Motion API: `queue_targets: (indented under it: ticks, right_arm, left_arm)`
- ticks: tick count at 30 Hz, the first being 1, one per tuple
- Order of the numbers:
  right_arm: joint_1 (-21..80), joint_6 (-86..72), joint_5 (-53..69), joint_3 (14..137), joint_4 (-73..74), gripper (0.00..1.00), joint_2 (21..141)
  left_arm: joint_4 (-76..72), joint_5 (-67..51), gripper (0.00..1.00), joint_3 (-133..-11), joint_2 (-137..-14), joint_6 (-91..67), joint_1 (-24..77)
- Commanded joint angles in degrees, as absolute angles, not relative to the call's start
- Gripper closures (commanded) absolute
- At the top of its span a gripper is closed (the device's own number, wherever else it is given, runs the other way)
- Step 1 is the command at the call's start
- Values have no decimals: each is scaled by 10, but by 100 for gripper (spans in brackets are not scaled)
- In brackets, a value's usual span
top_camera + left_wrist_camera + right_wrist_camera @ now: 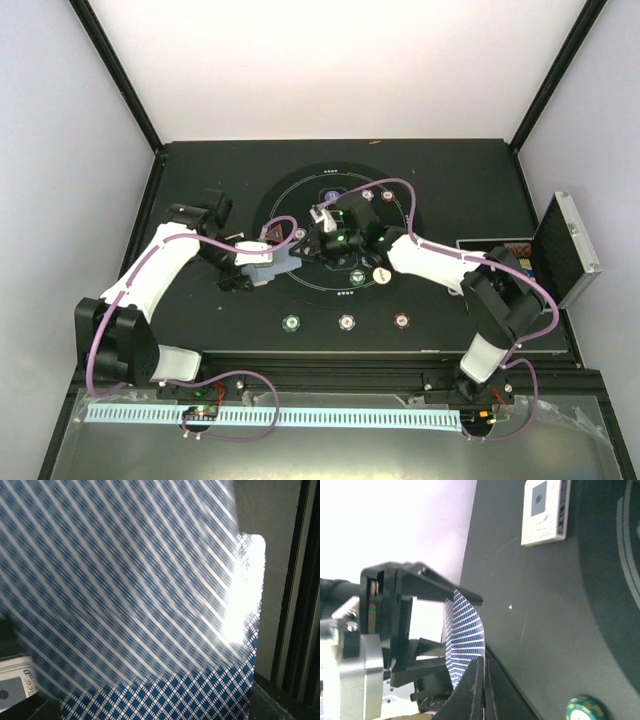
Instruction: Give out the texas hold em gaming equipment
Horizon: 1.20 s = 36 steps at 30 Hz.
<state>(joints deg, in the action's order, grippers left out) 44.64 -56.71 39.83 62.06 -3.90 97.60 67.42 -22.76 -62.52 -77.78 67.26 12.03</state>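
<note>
My left gripper holds a stack of blue-grey-backed playing cards over the left side of the black mat. Its black fingers show in the right wrist view, clamped on the stack. My right gripper is shut on the edge of the top card, which bows outward. From above, the right gripper meets the left one. In the left wrist view the card backs fill most of the frame and the jaws show at the lower corners. Green, white and red chips lie along the mat's near edge.
More chips and a purple disc sit at the mat's far side, and a white disc lies below the right wrist. A white card box rests on the table. The open silver-edged case stands at the right.
</note>
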Motion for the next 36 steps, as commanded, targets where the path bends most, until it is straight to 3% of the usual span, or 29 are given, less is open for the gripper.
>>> queue_targets:
  ticks: [1, 15, 29, 36]
  right_arm:
    - [398, -551, 401, 619, -6, 99, 963]
    - [332, -535, 451, 777, 20, 99, 1107]
    - [365, -644, 455, 551, -141, 99, 895]
    - [410, -692, 438, 522, -199, 99, 880]
  left_arm:
    - [686, -221, 99, -621, -769, 672, 105]
    - [710, -215, 99, -617, -748, 670, 88]
    - [650, -220, 98, -612, -766, 638, 85]
    - [652, -228, 98, -617, -761, 638, 85]
